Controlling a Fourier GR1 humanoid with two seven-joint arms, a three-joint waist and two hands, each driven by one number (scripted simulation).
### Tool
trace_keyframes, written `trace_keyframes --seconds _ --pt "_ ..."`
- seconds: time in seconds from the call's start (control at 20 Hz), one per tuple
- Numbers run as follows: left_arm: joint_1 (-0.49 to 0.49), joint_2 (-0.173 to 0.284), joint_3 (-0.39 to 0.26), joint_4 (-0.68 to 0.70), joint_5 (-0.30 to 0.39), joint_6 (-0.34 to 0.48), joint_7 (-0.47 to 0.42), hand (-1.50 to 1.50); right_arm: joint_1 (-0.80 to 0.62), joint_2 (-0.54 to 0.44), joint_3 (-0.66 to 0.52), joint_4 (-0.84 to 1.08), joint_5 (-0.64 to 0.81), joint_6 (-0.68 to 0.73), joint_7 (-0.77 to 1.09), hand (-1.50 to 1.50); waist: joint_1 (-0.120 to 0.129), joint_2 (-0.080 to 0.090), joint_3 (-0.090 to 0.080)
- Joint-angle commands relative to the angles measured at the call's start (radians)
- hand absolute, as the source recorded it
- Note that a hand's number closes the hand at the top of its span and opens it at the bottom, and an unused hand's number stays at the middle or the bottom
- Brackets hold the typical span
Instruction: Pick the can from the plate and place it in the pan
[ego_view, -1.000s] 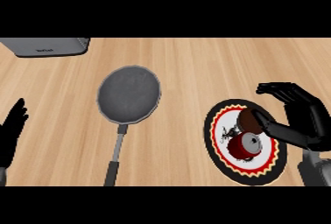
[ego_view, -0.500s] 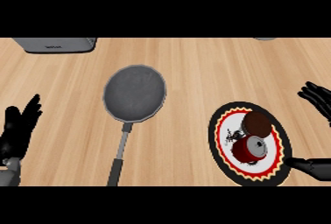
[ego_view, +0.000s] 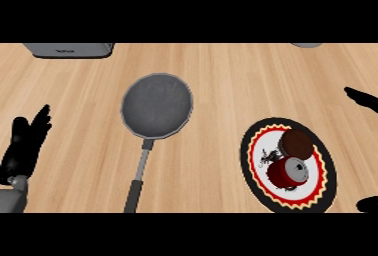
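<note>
Overhead, head view:
Can (ego_view: 289, 171): red, lying on the plate (ego_view: 319, 195), beside a brown disc (ego_view: 297, 142).
Pan (ego_view: 156, 106): grey, well left of the plate.
Left hand (ego_view: 23, 145): left edge, fingers straight, slightly spread.
Right hand (ego_view: 363, 97): right edge, finger state untellable.

A wooden counter (ego_view: 221, 75) carries a pan (ego_view: 156, 106). Right of the pan and nearer lies a plate (ego_view: 255, 165). Beyond the pan to the left, at the far edge, sits a grey appliance (ego_view: 68, 49).
</note>
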Motion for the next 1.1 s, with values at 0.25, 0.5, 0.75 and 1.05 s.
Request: trace_keyframes --seconds 0.25,0.5,0.75,1.05 --pt "-0.04 -0.015 0.01 0.021 -0.014 -0.016 0.005 0.0 -0.164 -0.092 0.196 -0.105 0.129 0.146 0.361 -1.5 0.012 0.002 0.002" --pt "0.045 -0.023 0.0 -0.073 -0.027 -0.019 0.023 0.0 -0.217 0.0 0.334 -0.048 0.222 0.215 0.43 -1.5 0.02 0.0 0.004" --pt "-0.043 -0.036 0.057 0.032 -0.044 -0.046 0.01 0.0 -0.209 0.143 0.389 -0.013 0.368 0.233 0.451 -1.5 0.002 0.001 0.004" --pt "0.011 -0.02 0.099 0.025 -0.044 -0.098 -0.018 0.0 -0.138 0.18 0.403 -0.008 0.522 0.25 0.427 -1.5 0.001 0.0 0.004"
